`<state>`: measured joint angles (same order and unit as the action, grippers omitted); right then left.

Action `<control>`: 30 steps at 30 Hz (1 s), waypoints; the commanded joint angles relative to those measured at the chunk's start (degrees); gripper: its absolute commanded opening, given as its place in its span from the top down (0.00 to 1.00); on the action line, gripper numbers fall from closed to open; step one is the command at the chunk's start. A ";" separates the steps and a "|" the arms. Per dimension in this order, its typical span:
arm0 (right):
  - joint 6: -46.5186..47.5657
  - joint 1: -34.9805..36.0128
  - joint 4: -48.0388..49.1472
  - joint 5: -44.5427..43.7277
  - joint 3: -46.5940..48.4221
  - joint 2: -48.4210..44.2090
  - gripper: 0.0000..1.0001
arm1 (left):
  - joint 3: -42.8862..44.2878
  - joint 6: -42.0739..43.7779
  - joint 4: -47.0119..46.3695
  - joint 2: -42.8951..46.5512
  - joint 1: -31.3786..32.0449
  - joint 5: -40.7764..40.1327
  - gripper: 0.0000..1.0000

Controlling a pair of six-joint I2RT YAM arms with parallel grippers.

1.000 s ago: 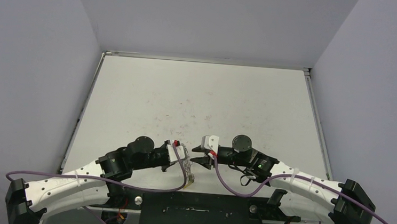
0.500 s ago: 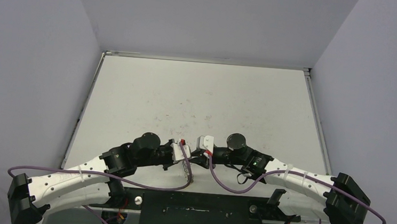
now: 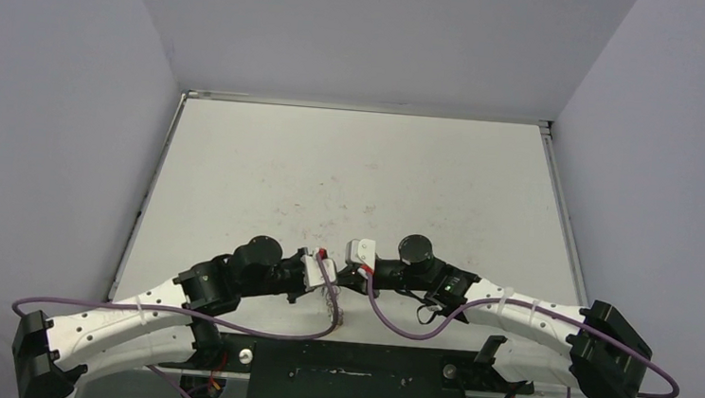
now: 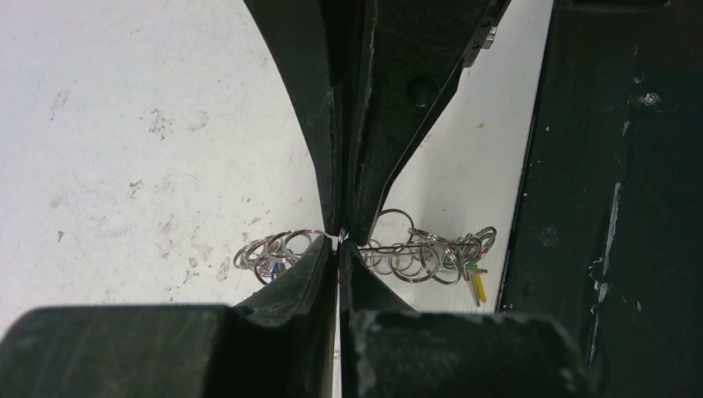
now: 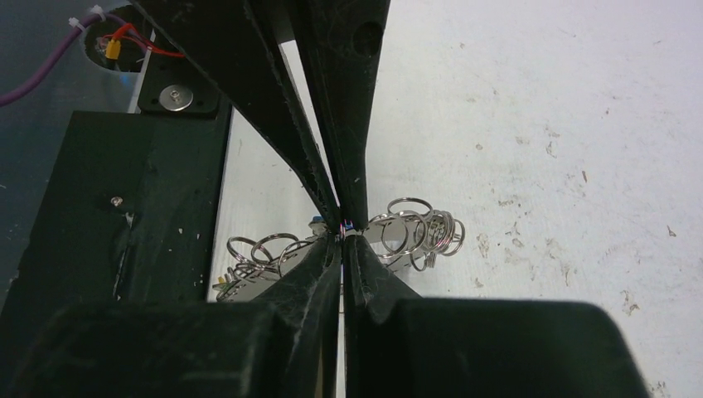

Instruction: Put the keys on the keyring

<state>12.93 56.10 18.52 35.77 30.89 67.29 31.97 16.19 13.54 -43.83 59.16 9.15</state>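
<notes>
The keyring, a silver ring edged with many wire loops, hangs just above the table near its front edge. Keys with green and yellow tags dangle at one end, and a blue tag shows among the loops at the other. My left gripper is shut on the ring's rim. My right gripper meets it tip to tip and is shut on the same thin stretch of the keyring. From above, the left gripper and the right gripper touch over the keyring.
A black base plate runs along the table's front edge, right beside the ring; it also shows as a black plate in the left wrist view. The white tabletop is scuffed and walled on three sides.
My right arm has moved left to meet the left gripper, and its jaws have closed at the ring. The left gripper has shifted slightly right, still shut.
</notes>
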 commanded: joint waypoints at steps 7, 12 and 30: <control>-4.33 -0.04 14.41 0.87 -1.69 0.30 1.00 | -2.86 -3.80 -1.86 8.87 0.26 -3.26 0.68; -8.41 -0.37 24.41 0.46 -4.98 0.84 1.00 | -8.52 -6.58 -5.11 16.43 0.26 -4.42 0.65; -11.35 -0.35 31.31 4.86 -6.06 2.68 1.00 | -20.04 -5.57 -22.76 24.61 0.26 1.02 0.79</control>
<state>2.22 55.90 42.87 37.74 24.47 70.22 11.77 10.57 -2.59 -18.35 59.20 9.19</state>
